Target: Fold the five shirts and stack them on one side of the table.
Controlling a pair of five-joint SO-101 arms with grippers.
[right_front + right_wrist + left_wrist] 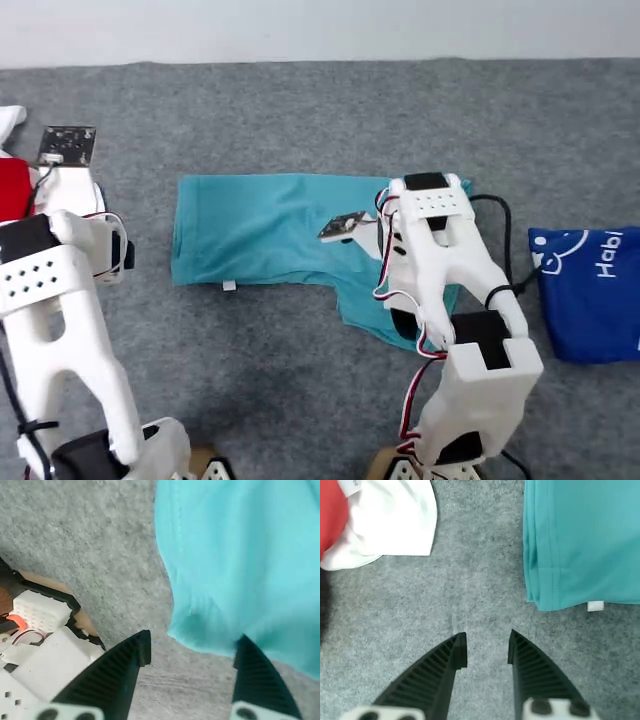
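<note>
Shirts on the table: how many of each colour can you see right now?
teal shirt: 1
blue shirt: 1
white shirt: 1
red shirt: 1
Total: 4 shirts in view

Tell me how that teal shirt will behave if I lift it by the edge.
Probably floppy: the teal shirt lies flat in soft layers, so a lifted edge would likely sag and trail the rest. Likely light, being thin cloth. Pushed, it may bunch rather than slide, since the grey table cover looks rough.
</note>
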